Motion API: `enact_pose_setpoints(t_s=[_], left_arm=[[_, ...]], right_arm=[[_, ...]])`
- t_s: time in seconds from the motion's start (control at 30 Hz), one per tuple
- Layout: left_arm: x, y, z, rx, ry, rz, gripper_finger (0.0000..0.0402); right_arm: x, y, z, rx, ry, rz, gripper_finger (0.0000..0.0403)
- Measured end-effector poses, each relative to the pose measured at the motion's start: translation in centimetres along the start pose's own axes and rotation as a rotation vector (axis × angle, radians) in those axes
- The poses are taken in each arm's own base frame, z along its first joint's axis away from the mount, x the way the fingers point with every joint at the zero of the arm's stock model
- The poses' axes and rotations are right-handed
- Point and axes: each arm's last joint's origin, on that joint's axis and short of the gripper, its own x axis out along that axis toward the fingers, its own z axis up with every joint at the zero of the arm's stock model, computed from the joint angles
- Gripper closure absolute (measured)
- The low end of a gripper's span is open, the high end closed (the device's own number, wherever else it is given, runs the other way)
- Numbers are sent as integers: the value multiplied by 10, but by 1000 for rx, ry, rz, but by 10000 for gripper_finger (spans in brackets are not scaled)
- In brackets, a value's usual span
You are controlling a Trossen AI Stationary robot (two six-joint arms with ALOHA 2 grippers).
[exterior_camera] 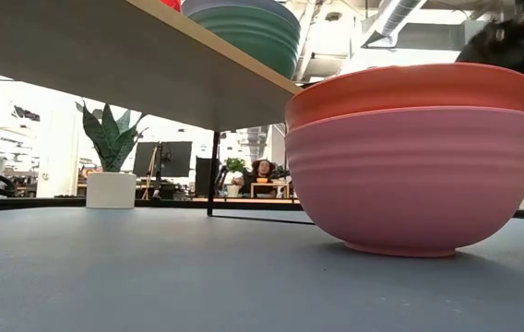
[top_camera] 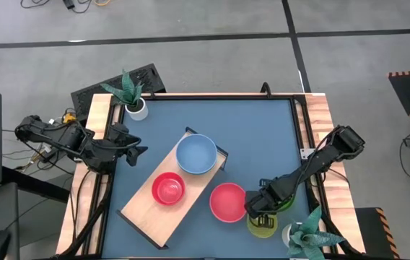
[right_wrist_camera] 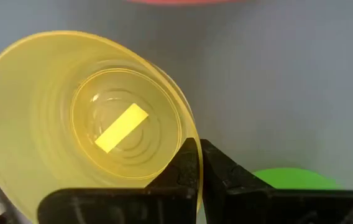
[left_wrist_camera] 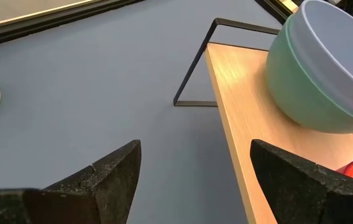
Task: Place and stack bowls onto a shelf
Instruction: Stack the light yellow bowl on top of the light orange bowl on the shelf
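Leftmost, the left gripper (top_camera: 138, 152) hangs with fingers spread wide and empty, just off the shelf's (top_camera: 141, 211) far-left side. On the shelf sit a small red bowl (top_camera: 167, 188) and a blue bowl (top_camera: 195, 154) nested in a teal one. Right of the shelf a pink bowl (top_camera: 227, 202) rests on the table. Beside it, the right gripper (top_camera: 261, 220) pinches the yellow bowl's (right_wrist_camera: 71, 118) rim, above a lime bowl (right_wrist_camera: 294, 178).

Left tool (left_wrist_camera: 192, 180) fingers spread, right tool (right_wrist_camera: 198, 165) fingers pinched together
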Motion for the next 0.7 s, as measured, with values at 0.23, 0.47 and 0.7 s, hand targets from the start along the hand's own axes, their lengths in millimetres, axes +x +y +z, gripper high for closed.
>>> enact_pose_setpoints(t_s=[0.23,0.47,0.7], left_arm=[[0,1,-1,9,8,12,115],[0,1,-1,10,8,11,115],[0,1,-1,11,8,12,115]], right_arm=[[-46,24,10,-14,84,142,381],[-141,41,25,-54,9,354,381],[-235,15,55,-51,-441,364,381]])
